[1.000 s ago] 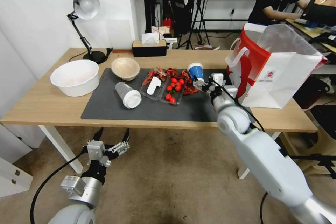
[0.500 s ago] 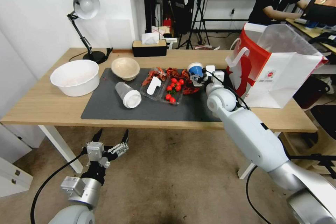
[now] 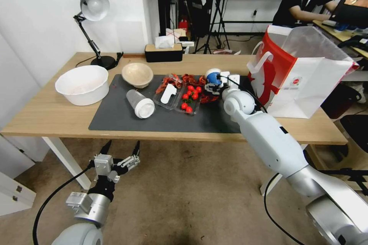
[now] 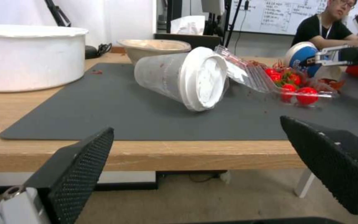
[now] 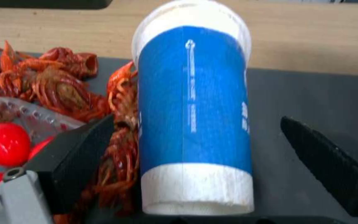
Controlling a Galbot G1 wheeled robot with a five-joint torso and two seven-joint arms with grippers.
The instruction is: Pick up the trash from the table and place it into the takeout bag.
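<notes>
We judge the task to be near its start: every piece of trash we can see lies on the table (image 3: 46, 118), and we cannot see the bottom of the takeout bag (image 3: 306, 80), which stands at the table's right end, just off the dark mat (image 3: 161, 118). Our right gripper (image 3: 213, 81) is at the blue paper cup (image 5: 193, 102) near the mat's far right corner, just left of the bag; in the right wrist view the jaws stand apart on either side of the cup, the left-hand pad close to its wall and the other pad clear of it, so the grip is not yet made. Beside the cup, toward the mat's middle, lie the red crayfish shells (image 5: 54, 84) and the clear tray of cherry tomatoes (image 3: 190, 99). Farther left on the mat the white-lidded cup (image 4: 183, 79) lies on its side, and the beige bowl (image 3: 137, 74) sits at the mat's far left corner. Our left gripper (image 3: 119, 152) is held level in front of the table's front edge, a little above table-top height, jaws apart, holding nothing. Grasping the cup, carrying it to the bag and clearing the rest all remain.
</notes>
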